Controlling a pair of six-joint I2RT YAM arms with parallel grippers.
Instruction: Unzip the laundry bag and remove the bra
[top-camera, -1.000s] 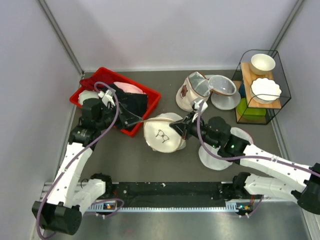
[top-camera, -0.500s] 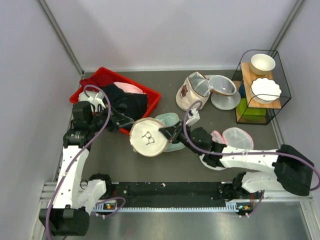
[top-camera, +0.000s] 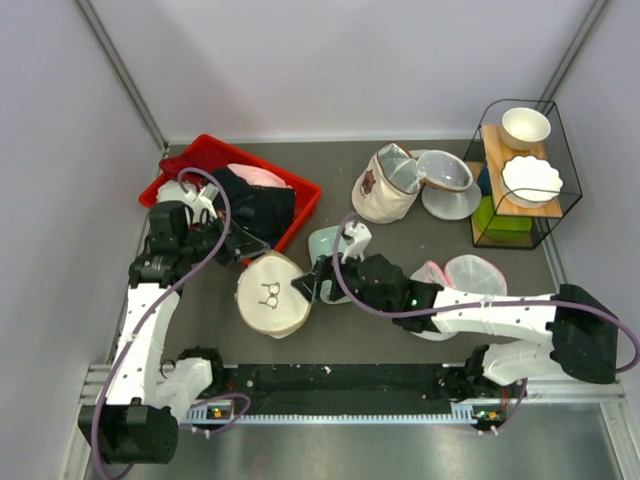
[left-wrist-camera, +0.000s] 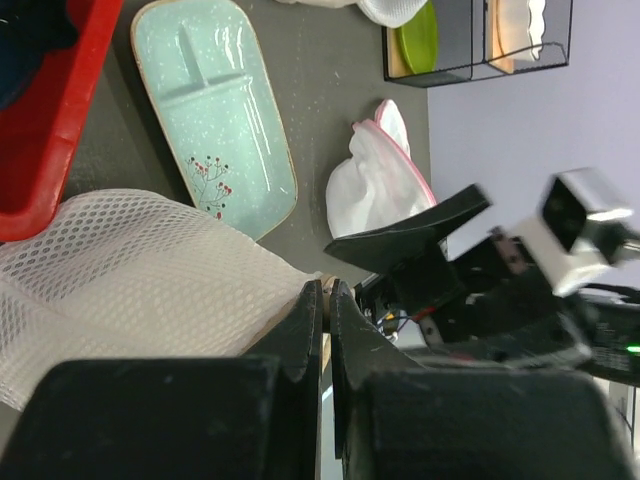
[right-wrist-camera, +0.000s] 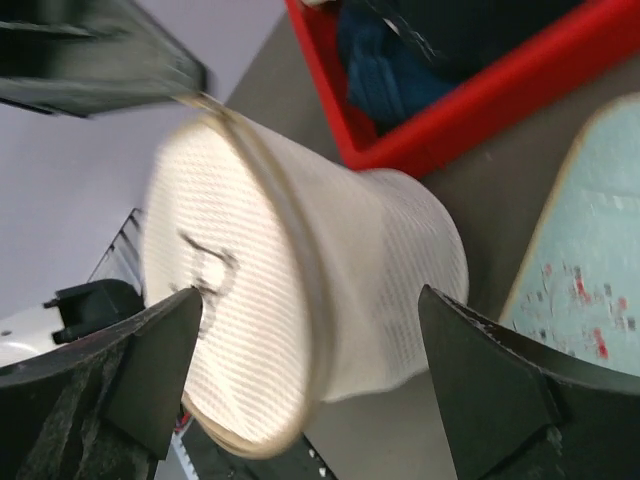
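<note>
Now off the green plate (top-camera: 330, 243) and further to the left than a moment ago: dragging the laundry bag (top-camera: 268, 297) along, probably handy for unzipping. No bra to see yet. Pinching the bag's top edge with the left pincer (left-wrist-camera: 325, 290), shut tight. Holding the right pincer (top-camera: 302, 287) wide open, bag right at its tips.

Robot lab cell — plain grey walls (top-camera: 350, 70) boxing a dark table (top-camera: 330, 170).
</note>
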